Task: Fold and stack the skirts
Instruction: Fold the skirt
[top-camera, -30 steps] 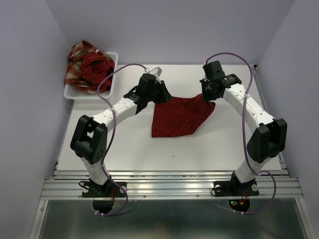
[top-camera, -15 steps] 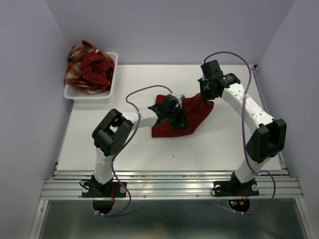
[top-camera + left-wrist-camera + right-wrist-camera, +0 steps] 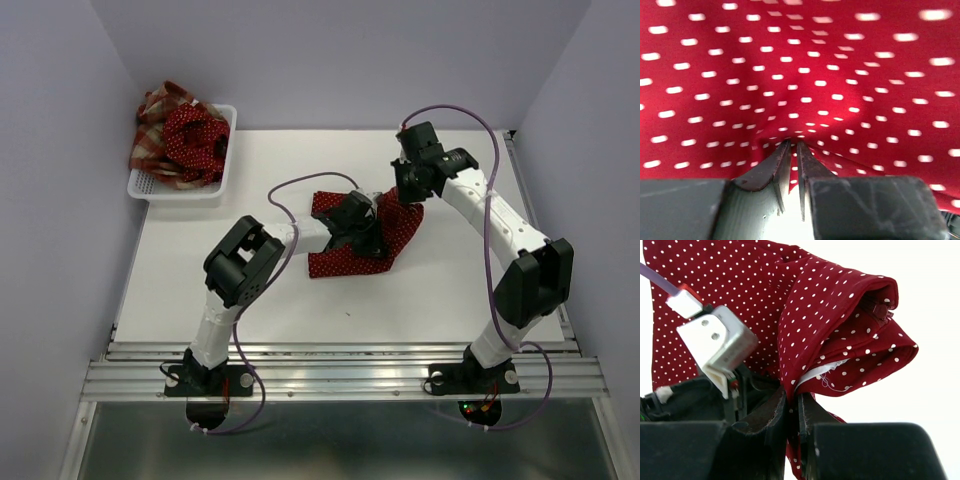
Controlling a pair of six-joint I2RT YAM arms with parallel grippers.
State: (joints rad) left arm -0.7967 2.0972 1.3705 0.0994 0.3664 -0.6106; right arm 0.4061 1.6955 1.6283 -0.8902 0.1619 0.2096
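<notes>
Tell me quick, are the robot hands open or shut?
Left gripper: closed, pinching the polka-dot skirt.
Right gripper: closed, holding the same skirt's edge.

In the left wrist view, the dotted skirt (image 3: 805, 75) fills the frame, blurred and cut off on every side. You cannot tell whether the left gripper (image 3: 792, 146) has cloth caught between its tips. From above, those tips are hidden under its own body. In the basket (image 3: 160, 188), a second dotted skirt (image 3: 195, 138) covers much of the plaid skirt (image 3: 150, 125).
</notes>
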